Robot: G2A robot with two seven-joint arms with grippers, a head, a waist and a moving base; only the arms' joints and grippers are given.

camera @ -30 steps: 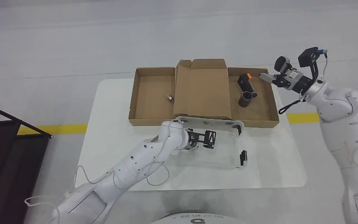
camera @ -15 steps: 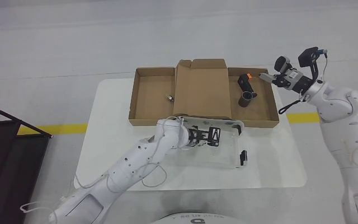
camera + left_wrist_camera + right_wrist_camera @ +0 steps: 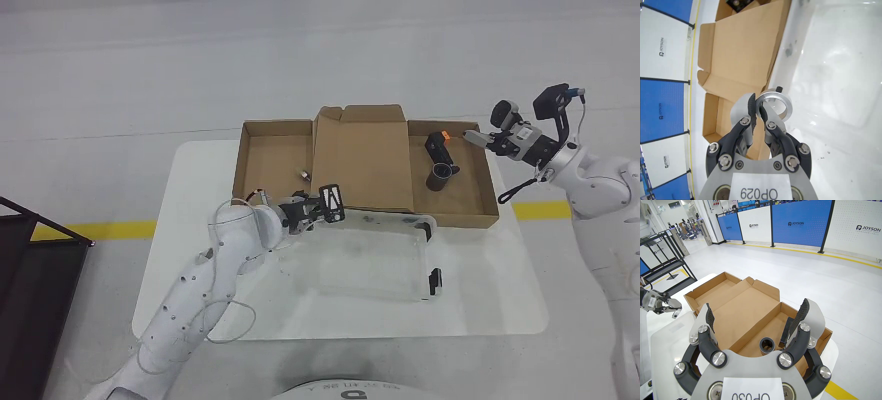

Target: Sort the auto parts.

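Two arms stood over the white desk [image 3: 190, 200]. The left arm stretched from the near left toward the middle, bent at the elbow. Its left end effector [image 3: 330, 198] sat just at the near wall of the cardboard box [image 3: 270, 215], by the far left corner of the clear bin [image 3: 380, 265]. Its fingers were clamped on the band of a silver metal ring [image 3: 788, 108] — one pad outside, one inside — and a small set screw [image 3: 779, 89] stuck out of the ring's side. The right arm came in from the far right, holding the right end effector [image 3: 480, 137] above the box's right compartment, fingers spread wide apart with nothing between them.

The box lay along the far side of the desk, with the bin just near of it. One small metal part [image 3: 302, 175] lay in the box's left compartment, and a folded flap [image 3: 360, 160] covered the middle section. The right compartment held a black cylinder [image 3: 438, 178] standing on end — open bore upward — and a long black part [image 3: 437, 148] just far of it.
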